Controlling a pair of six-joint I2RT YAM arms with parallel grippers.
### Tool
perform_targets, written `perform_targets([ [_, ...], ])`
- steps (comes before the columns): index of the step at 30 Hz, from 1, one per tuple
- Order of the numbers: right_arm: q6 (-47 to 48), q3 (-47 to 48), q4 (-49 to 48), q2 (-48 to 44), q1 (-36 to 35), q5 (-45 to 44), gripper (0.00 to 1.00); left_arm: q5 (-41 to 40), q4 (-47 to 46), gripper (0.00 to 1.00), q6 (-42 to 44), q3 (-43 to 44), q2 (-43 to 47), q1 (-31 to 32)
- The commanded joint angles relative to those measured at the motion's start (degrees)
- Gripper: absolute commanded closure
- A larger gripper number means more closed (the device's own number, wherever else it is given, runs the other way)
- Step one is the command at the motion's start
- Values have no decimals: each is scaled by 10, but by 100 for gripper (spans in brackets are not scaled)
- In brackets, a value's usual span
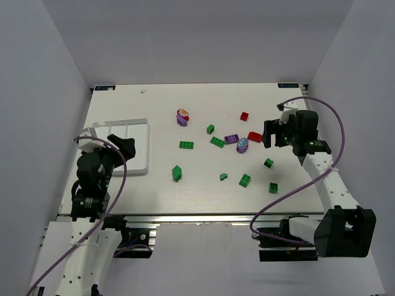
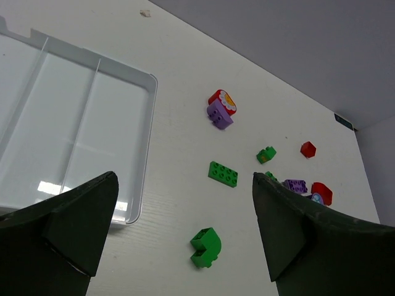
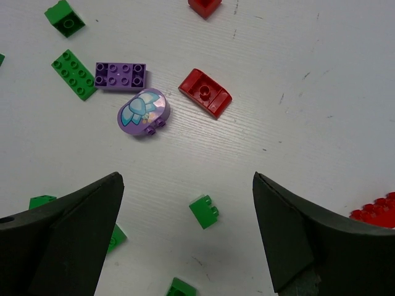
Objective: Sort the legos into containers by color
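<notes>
You see the legos (image 1: 217,142) loose on the table, from its middle to its right side, none of them in the tray (image 1: 147,145). Most are small green bricks. A flat purple brick (image 3: 121,75) lies just beside a long green brick (image 3: 73,74) and a rounded purple piece (image 3: 144,112) with a pale blue bow on it. A curved red brick (image 3: 205,92) sits just right of those, and a small red brick (image 1: 244,116) lies farther back. Another purple piece with a red, white and orange part (image 2: 220,110) sits apart, towards the far middle.

The tray is shallow and white, with thin walls dividing it into compartments, and it rests at the left side of the table.

The table (image 1: 154,191) is white, with faint scuffs in the right wrist view. Plain pale grey walls close it in on the left, far and right sides.

Your left gripper (image 1: 120,146) hovers over the tray with its fingers wide apart. Your right gripper (image 1: 274,132) hangs just right of the curved red brick, also spread wide and holding nothing. A purple cable (image 1: 327,117) loops along each arm. A small white speck (image 2: 145,12) lies near the far edge.
</notes>
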State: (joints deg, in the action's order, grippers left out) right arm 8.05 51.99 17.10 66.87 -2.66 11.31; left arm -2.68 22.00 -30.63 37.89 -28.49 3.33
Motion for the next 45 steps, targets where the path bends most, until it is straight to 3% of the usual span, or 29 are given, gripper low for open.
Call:
perform_targets([
  [1,28,22,6,-8,1,38,11,26,0,2,-5,-5,-1,0],
  [3,117,23,20,-14,1,111,11,26,-5,3,-7,-6,-3,0],
  [4,155,26,60,-16,1,111,11,51,-6,8,-9,-7,-6,0],
  [6,242,34,115,-20,0,272,11,66,-12,18,-9,-8,-15,0],
  [7,334,33,140,-22,-1,307,10,74,-14,28,-9,-9,-24,0],
  [8,367,33,182,-24,-5,341,11,89,-17,45,-9,-9,-30,0],
  [11,442,22,202,-27,-9,374,11,114,-27,75,-8,-11,-49,0],
  [12,466,22,236,-29,-9,396,11,132,-30,93,-8,-9,-56,0],
  [14,487,10,239,-33,-10,416,11,154,-35,100,-10,-8,-81,0],
  [17,499,-8,228,-49,-17,447,26,191,-37,92,-19,-8,-118,1],
  [18,473,-11,215,-54,-23,448,41,191,-29,78,-20,-7,-127,1],
  [19,459,-14,194,-54,-26,450,48,185,-21,67,-22,-3,-134,2],
  [21,408,-15,173,-53,-35,444,55,174,-6,46,-25,3,-153,12],
  [22,391,-14,163,-51,-39,437,54,154,-1,35,-26,6,-159,20],
  [23,374,-14,146,-50,-44,429,51,145,4,33,-29,12,-165,39],
  [24,345,-15,139,-47,-54,407,33,133,7,32,-30,16,-182,50],
  [28,288,-22,104,-46,-78,349,12,63,12,31,-45,39,-242,136],
  [30,259,-20,91,-43,-86,326,11,-11,23,31,-58,57,-281,205],
  [33,232,-15,88,-41,-90,299,11,-47,33,28,-70,76,-311,238],
  [35,217,-18,86,-46,-90,288,11,-68,31,21,-83,83,-337,265],
  [40,202,-43,72,-61,-89,267,14,-102,39,21,-120,123,-419,320],
  [45,185,-52,70,-64,-89,266,14,-153,90,21,-80,190,-524,373],
])
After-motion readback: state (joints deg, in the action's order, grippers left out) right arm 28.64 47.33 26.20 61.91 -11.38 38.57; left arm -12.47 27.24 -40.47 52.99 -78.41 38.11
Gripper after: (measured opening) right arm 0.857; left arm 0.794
